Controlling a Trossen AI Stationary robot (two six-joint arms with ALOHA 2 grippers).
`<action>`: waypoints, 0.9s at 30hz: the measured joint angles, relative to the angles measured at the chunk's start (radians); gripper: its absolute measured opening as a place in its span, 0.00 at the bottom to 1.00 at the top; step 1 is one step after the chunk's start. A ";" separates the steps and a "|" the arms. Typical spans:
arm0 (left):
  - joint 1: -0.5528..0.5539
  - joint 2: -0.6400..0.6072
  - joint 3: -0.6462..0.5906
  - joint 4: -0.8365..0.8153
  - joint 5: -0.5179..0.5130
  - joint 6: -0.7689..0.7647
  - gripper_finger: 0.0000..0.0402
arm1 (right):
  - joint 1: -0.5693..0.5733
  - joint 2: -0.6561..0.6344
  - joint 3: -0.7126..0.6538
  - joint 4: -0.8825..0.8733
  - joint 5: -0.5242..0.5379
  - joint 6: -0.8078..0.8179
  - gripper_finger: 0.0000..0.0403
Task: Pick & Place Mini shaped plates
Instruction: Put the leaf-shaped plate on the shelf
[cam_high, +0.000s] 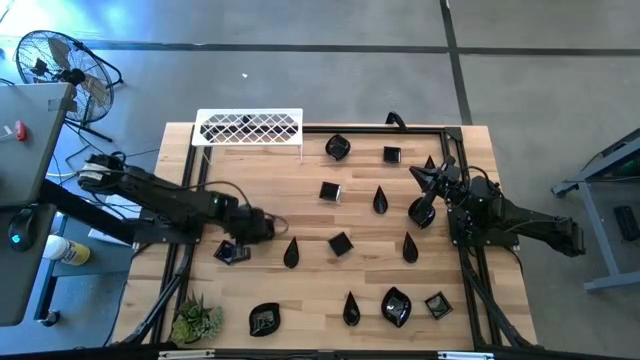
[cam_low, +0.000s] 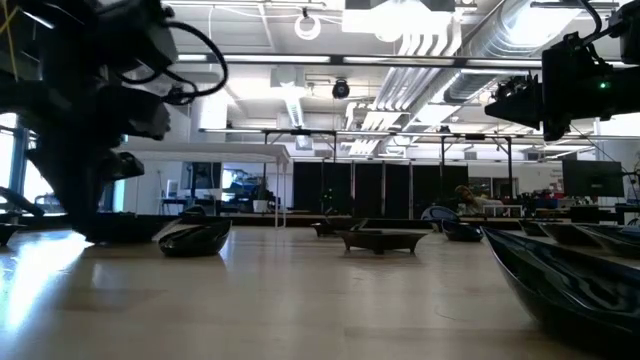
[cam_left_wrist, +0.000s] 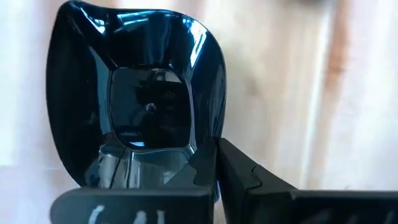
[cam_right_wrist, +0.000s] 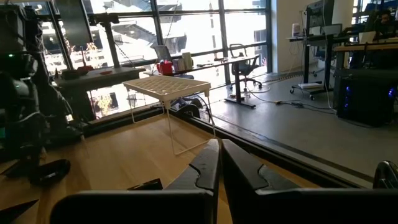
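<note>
left wrist: jaws pinch square plate (cam_left_wrist: 143, 106) rim | high: hidden

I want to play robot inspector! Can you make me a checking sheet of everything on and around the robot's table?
Surface: wooden table with a black frame around it.
Job's things: many small black plates scattered across the wood, in teardrop, square and leaf shapes.
Clutter: white wire rack at the far edge; small green plant at the near left corner.
Grippers: left gripper is down at the table, shut on the rim of a square plate; right gripper is shut and empty, raised on the right side.
Cables: a black cable loops along the left arm.
Surroundings: floor fan on the grey floor to the left; desks and windows beyond the table.
</note>
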 joint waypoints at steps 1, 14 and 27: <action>-0.031 0.000 0.000 0.003 0.000 -0.020 0.00 | 0.000 0.000 0.000 0.000 0.000 0.000 0.03; -0.377 0.011 -0.001 0.077 -0.005 -0.321 0.00 | 0.000 0.000 0.000 0.000 0.000 0.000 0.03; -0.576 0.211 0.151 0.043 -0.003 -0.440 0.00 | 0.000 0.000 0.000 0.000 0.000 0.000 0.03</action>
